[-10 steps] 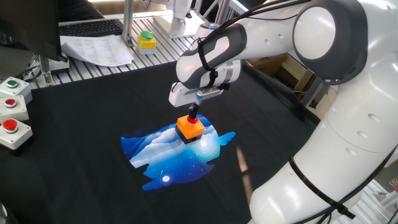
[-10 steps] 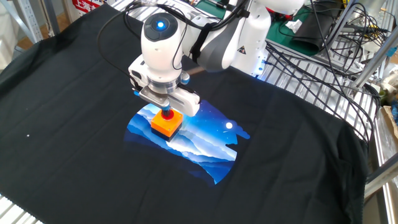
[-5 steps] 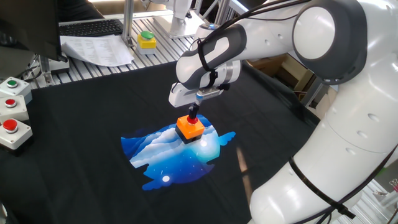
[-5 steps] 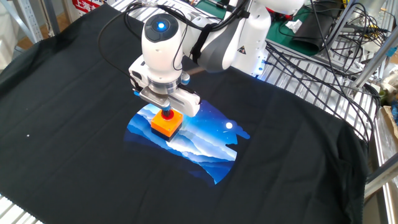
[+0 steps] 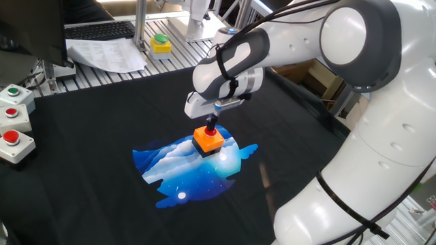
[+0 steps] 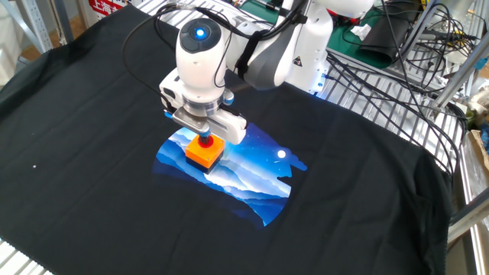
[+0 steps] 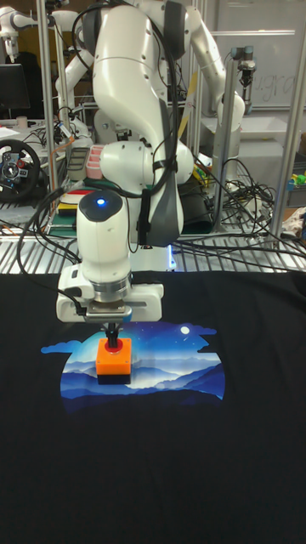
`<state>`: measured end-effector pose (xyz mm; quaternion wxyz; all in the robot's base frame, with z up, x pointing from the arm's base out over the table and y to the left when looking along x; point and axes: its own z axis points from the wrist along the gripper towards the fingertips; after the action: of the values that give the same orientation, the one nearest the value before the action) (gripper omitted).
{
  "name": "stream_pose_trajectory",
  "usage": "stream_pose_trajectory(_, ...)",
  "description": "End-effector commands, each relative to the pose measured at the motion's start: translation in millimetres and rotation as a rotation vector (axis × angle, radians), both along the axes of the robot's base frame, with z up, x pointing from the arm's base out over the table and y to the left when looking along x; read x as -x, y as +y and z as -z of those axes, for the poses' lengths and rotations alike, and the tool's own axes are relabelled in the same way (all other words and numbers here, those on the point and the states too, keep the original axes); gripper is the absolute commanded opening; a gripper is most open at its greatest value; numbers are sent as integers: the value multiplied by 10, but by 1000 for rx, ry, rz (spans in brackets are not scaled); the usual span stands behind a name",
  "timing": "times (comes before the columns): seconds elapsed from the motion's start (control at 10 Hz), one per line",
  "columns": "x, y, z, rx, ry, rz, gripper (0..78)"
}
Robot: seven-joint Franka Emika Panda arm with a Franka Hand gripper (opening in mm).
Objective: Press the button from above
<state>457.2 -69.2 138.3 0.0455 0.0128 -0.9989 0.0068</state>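
The button [image 6: 205, 141] is a small red cap on an orange square box [image 5: 208, 139] with a black base, standing on a blue mountain print on the black cloth. The box also shows in the tall fixed view [image 7: 113, 360]. My gripper [image 5: 212, 125] points straight down over the box, its dark fingertips together and resting on the red button [image 7: 112, 343]. In one fixed view the fingertips hide most of the button. The gripper [image 6: 205, 137] holds nothing.
Pale grey boxes with red and green buttons [image 5: 12, 129] sit at the table's left edge. A yellow box with a green button [image 5: 161, 43] stands at the back beside papers [image 5: 109, 53]. Cables [image 6: 397, 76] hang off the metal frame on the far side.
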Motion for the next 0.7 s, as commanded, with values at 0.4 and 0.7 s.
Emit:
stream_pose_trajectory(0.4, 20, 13, 82, 1, 2, -2, 0)
stream_pose_trajectory(0.7, 21, 13, 119, 4, 2, -5, 0)
